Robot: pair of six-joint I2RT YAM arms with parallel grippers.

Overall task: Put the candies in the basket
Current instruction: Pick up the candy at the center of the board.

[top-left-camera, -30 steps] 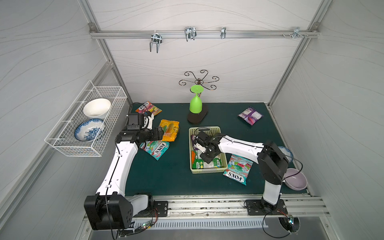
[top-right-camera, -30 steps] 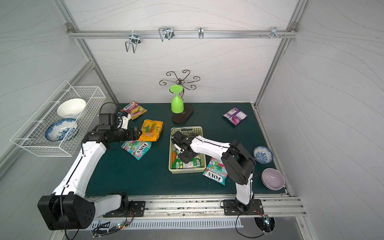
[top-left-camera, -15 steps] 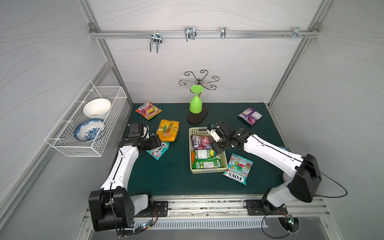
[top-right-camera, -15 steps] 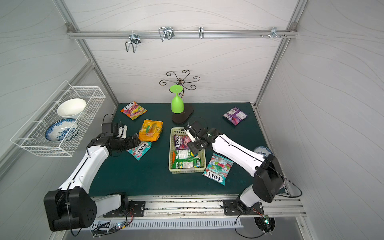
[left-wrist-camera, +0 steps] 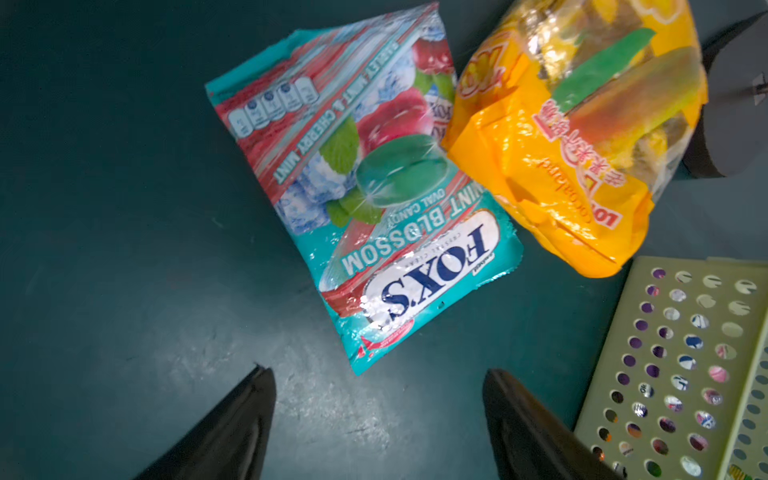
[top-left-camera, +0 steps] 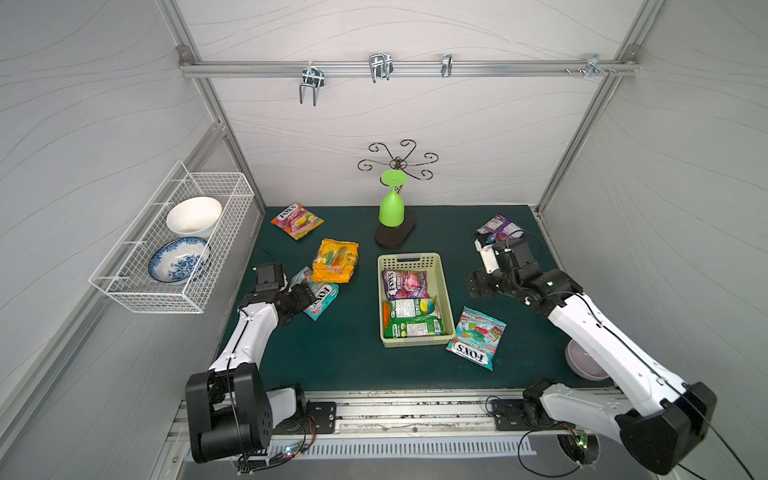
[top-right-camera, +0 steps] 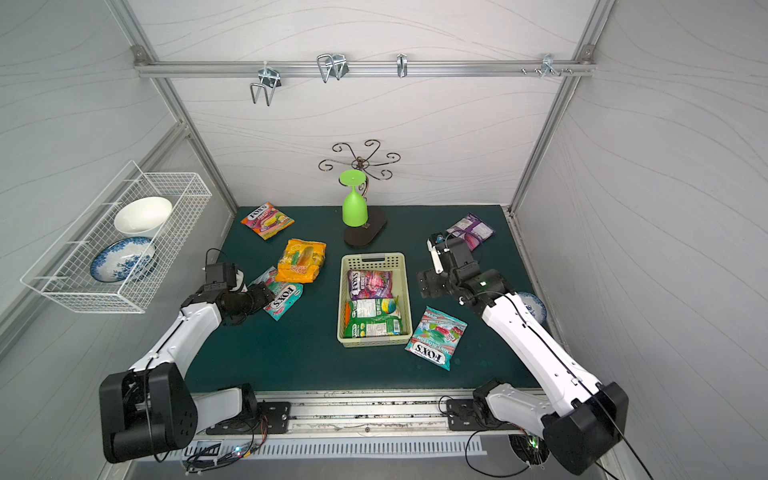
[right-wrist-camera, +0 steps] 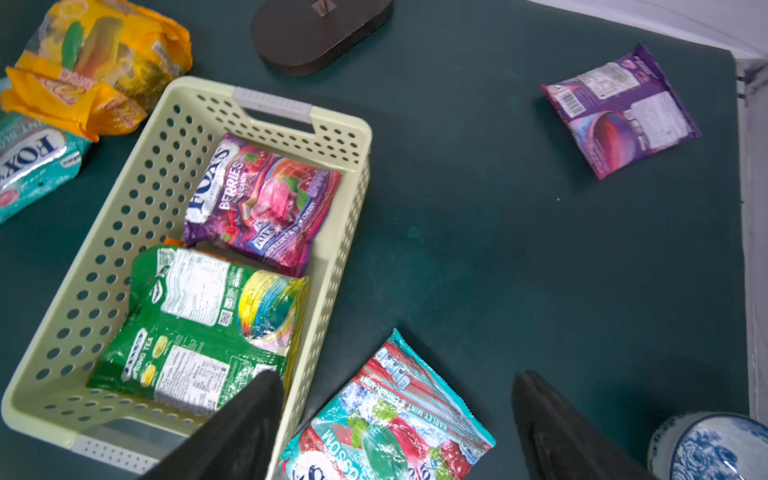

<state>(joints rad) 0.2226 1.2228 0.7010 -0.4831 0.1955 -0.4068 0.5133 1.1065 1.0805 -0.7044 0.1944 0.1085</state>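
The pale yellow-green basket (top-left-camera: 411,259) stands mid-mat and holds a purple FOX'S candy bag (top-left-camera: 404,284) and a green one (top-left-camera: 411,318). Other candies lie on the mat. A teal bag (top-left-camera: 476,336) lies right of the basket and another teal bag (left-wrist-camera: 365,199) left of it. An orange-yellow bag (top-left-camera: 336,260) touches that one. An orange FOX'S bag (top-left-camera: 296,220) lies back left and a purple bag (right-wrist-camera: 619,112) back right. My left gripper (left-wrist-camera: 378,382) is open and empty, just short of the left teal bag's corner. My right gripper (right-wrist-camera: 397,378) hovers open and empty, right of the basket.
A white wire rack (top-left-camera: 174,241) with two bowls hangs on the left wall. An upturned green goblet (top-left-camera: 390,208) hangs on a dark stand behind the basket. A lilac bowl (top-left-camera: 582,361) and a blue-patterned bowl (right-wrist-camera: 710,449) sit at the mat's right edge.
My right gripper rose out of the basket, swung right and opened, leaving the purple FOX'S bag inside. My left gripper moved from beside the orange-yellow bag toward the front, to the teal bag.
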